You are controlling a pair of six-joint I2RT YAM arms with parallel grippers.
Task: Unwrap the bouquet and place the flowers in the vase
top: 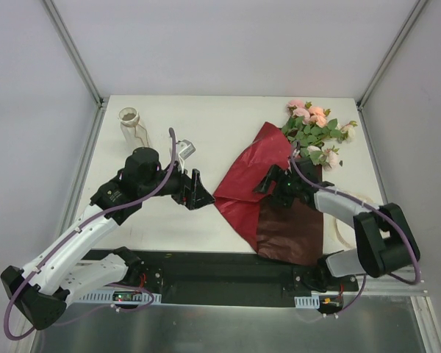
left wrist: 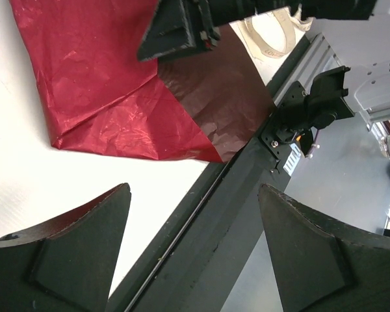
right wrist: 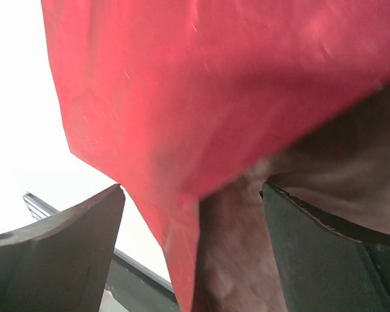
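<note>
The dark red wrapping paper (top: pixel 268 195) lies spread across the table's right half, partly unfolded. At its far end the flowers (top: pixel 314 132) lie with pink and cream blooms and green leaves. My right gripper (top: pixel 268 184) is low over the paper's middle. Its jaws stand open, and a red fold (right wrist: pixel 214 84) hangs close in front of them. My left gripper (top: pixel 198 193) is open and empty just left of the paper's edge (left wrist: pixel 117 84). The clear glass vase (top: pixel 130 125) stands at the far left, away from both grippers.
A cream ribbon (top: pixel 345 220) lies loose on the table by the right arm, also seen as the ribbon (left wrist: pixel 273 36) in the left wrist view. The table's near edge and a dark rail (left wrist: pixel 201 227) run under the left gripper. White walls enclose the table.
</note>
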